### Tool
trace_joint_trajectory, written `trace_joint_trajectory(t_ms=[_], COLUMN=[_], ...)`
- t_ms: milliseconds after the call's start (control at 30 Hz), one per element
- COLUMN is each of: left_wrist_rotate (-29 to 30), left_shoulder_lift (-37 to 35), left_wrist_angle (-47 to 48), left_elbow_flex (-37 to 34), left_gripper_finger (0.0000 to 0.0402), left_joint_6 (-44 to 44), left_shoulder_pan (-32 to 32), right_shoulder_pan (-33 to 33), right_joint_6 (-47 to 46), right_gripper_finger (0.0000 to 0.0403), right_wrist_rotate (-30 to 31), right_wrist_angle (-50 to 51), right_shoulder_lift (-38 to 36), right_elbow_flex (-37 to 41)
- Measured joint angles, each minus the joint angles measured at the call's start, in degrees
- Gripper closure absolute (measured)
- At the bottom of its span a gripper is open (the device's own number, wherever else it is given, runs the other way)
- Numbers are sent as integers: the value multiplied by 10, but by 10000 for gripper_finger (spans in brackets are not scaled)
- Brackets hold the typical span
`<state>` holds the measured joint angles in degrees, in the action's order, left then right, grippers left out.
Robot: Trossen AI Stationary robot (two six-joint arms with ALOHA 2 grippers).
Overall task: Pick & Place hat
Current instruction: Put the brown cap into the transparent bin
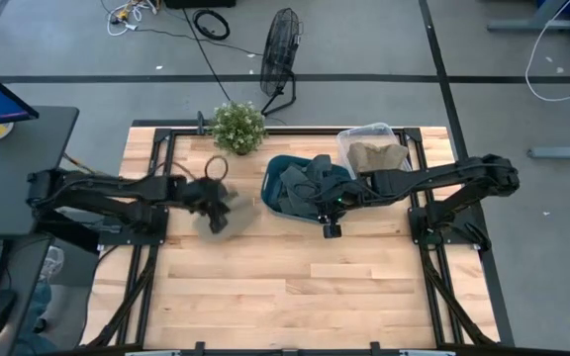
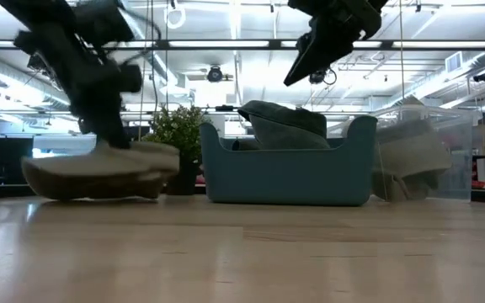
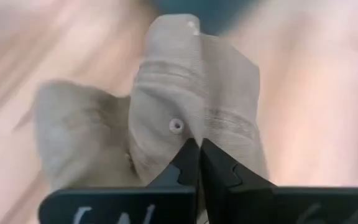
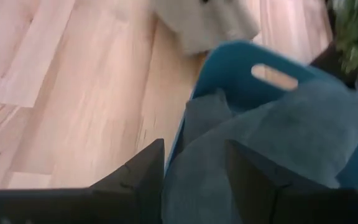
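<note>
A beige hat [image 1: 234,214] is left of the blue bin [image 1: 277,203], with my left gripper [image 1: 216,206] shut on it. In the low view the beige hat [image 2: 99,172] sits low at the table top; whether it rests there I cannot tell. The blue bin [image 2: 289,172] holds dark grey hats [image 2: 285,122], bunched and rising above its rim. My right gripper [image 2: 327,42] is open and hangs well above the bin; in its wrist view the open right gripper [image 4: 194,168] looks down on a dark grey hat [image 4: 278,134]. My left gripper [image 3: 197,155] pinches a raised fold of the beige hat's crown [image 3: 194,134], just beside a small eyelet [image 3: 176,125], between its two shut fingers. The fingers come from above, slanting in from the table's left. The hat spreads out below and ahead of them.
A clear bin [image 1: 374,148] with beige hats stands at the far right, behind the blue bin. A potted plant [image 1: 237,127] stands at the far edge, just beyond the held hat. Bare wooden table [image 1: 295,287] lies toward the near edge.
</note>
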<state>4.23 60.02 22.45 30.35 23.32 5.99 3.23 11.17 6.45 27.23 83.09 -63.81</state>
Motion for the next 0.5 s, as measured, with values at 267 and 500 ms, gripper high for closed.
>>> trace_joint_trajectory(t_ms=[267, 500], left_wrist_rotate=[0, 10], left_shoulder_lift=[-35, -25], left_wrist_angle=[-82, -180], left_elbow_flex=[0, 0], left_gripper_finger=[398, 398], left_joint_6=[-108, -258], left_shoulder_pan=[-182, -286], right_shoulder_pan=[10, 20], right_joint_6=[10, -49], right_gripper_finger=[229, 229], right_wrist_rotate=[-76, -165], right_wrist_angle=[-138, -285], right_shoulder_lift=[3, 73], right_elbow_flex=[0, 0])
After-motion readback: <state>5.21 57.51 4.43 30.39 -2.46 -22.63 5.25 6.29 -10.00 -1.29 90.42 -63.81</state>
